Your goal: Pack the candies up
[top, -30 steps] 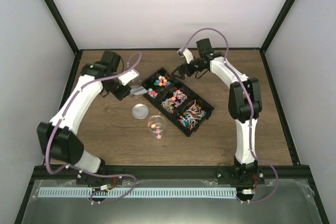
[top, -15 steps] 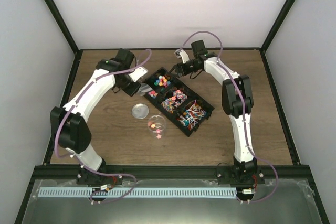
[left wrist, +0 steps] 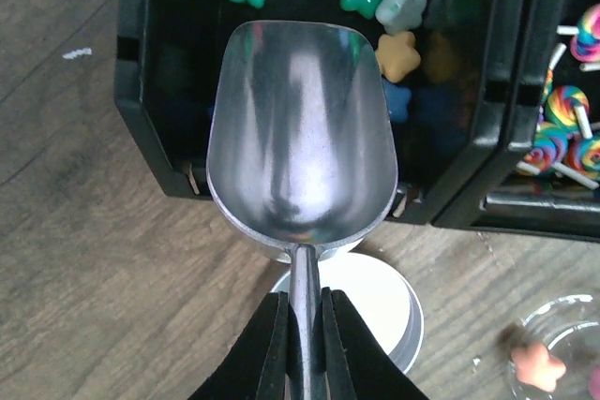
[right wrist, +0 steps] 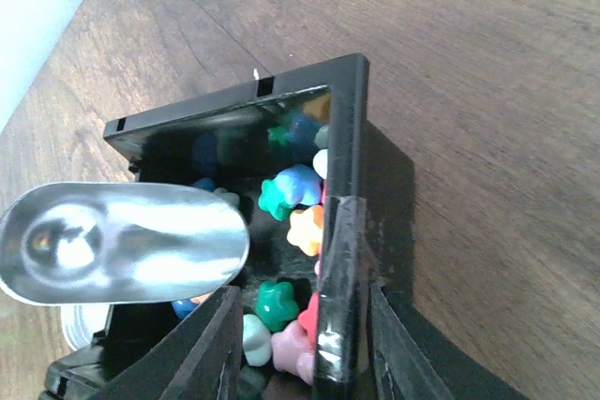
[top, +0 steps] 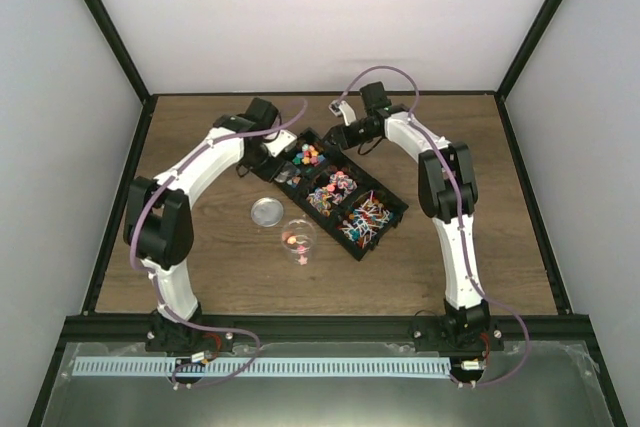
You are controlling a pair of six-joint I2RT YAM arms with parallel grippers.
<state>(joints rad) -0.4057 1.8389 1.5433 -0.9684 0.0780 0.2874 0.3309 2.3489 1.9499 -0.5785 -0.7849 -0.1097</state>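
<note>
The candies [top: 308, 157] lie mostly in a black plastic tray [right wrist: 341, 152] with several compartments, which stands at an angle in the middle of the wooden table [top: 200, 277]; the far compartment holds small star-shaped pieces in green, yellow, blue, pink and orange, matte and soft-looking; the next one holds swirl lollipops [left wrist: 564, 128] in rainbow colours on white sticks; the nearest one holds thin stick-like candies [top: 365, 219] in red, blue and yellow.

Just beside the tray, on its near-left side, stands a clear round jar [top: 298, 237] with only a few pink and orange pieces on its bottom; one pink star [top: 302, 259] lies on the table, just beside the jar; a round lid [top: 267, 211] lies flat near the jar, apart from it.

A metal scoop [left wrist: 300, 138], smooth and shiny, with a rounded, empty bowl, hangs over the edge of the star compartment; the left gripper [left wrist: 305, 299] is clenched on its thin handle.

The right gripper [right wrist: 302, 302] stands astride the far wall of the same compartment, where a strip of glossy clear tape [right wrist: 342, 269] covers the rim; one finger is outside against the wall, the other is inside, with candies visible in the space between it and the wall, so the claw is not clamped.
</note>
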